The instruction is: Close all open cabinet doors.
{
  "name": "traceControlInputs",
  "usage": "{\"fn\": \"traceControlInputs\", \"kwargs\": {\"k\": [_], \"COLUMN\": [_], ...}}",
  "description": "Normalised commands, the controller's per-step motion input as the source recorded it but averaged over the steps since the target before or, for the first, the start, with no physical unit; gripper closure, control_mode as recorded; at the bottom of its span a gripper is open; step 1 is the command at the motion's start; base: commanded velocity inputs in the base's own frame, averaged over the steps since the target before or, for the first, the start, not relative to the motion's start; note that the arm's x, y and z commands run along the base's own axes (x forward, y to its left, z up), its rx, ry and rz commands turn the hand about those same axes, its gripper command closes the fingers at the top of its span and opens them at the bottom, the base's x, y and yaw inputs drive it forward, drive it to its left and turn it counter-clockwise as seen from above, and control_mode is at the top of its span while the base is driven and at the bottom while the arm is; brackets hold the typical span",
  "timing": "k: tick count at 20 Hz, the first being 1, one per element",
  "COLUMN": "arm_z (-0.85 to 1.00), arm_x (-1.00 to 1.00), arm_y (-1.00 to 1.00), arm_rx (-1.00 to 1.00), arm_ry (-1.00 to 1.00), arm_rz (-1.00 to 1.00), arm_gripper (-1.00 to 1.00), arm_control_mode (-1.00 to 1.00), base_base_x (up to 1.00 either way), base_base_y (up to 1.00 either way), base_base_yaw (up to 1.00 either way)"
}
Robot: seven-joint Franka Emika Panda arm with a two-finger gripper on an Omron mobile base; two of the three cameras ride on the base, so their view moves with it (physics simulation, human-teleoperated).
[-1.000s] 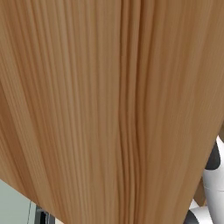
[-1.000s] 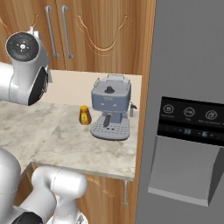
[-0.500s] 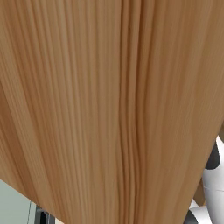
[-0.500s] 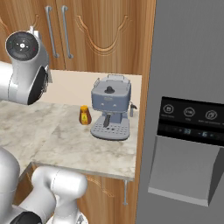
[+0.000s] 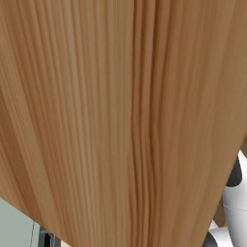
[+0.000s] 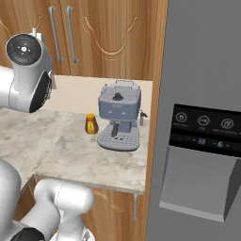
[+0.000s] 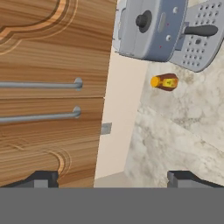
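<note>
- My gripper (image 7: 112,177) shows its two dark fingertips (image 7: 41,178) at the bottom of the hand view, set wide apart with nothing between them.
- In the hand view, two cabinet doors (image 7: 48,87) lie ahead of the fingertips. Their long silver bar handles (image 7: 41,84) run side by side across the picture, one on each side of the seam where the doors meet.
- In the right base view the same pair of doors (image 6: 101,33) hangs above the counter. Both are flush with the cabinet front, with the two handles upright and close together.
- In the left base view, a broad wood-grain panel (image 5: 120,120) sits very close to the camera and blocks everything beyond it. I cannot tell from this picture which door it is or how far it stands open.
- A grey-blue coffee machine (image 6: 119,115) stands on the marble counter (image 6: 61,150), against the beige back wall and below the wall cabinets.
- A small amber bottle (image 6: 91,124) stands just beside the machine, on its left in the right base view and apart from its base.
- A tall grey refrigerator (image 6: 202,117) with a dark control panel and dispenser recess borders the counter on the right.
- My own white arm (image 6: 26,75) rises at the left of the right base view, in front of part of the counter and cabinet.
- No open container is visible on the counter. The bottle's contents cannot be determined.
</note>
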Motion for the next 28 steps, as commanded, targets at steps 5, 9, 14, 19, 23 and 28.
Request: {"fn": "traceControlInputs", "kwargs": {"k": [5, 9, 14, 19, 23, 28], "arm_z": [0.00, 0.00, 0.00, 0.00, 0.00, 0.00], "arm_x": [0.00, 0.00, 0.00, 0.00, 0.00, 0.00], "arm_y": [0.00, 0.00, 0.00, 0.00, 0.00, 0.00], "arm_rx": [0.00, 0.00, 0.00, 0.00, 0.00, 0.00], "arm_ry": [0.00, 0.00, 0.00, 0.00, 0.00, 0.00], "arm_rz": [0.00, 0.00, 0.00, 0.00, 0.00, 0.00], "arm_gripper": [-1.00, -1.00, -1.00, -1.00, -1.00, -1.00], "arm_control_mode": [1.00, 1.00, 1.00, 1.00, 1.00, 1.00], "base_base_x": [0.00, 0.00, -0.07, -0.15, -0.14, -0.36], "base_base_y": [0.00, 0.00, -0.01, -0.46, -0.75, -0.29], "base_base_yaw": [0.00, 0.00, 0.00, 0.00, 0.00, 0.02]}}
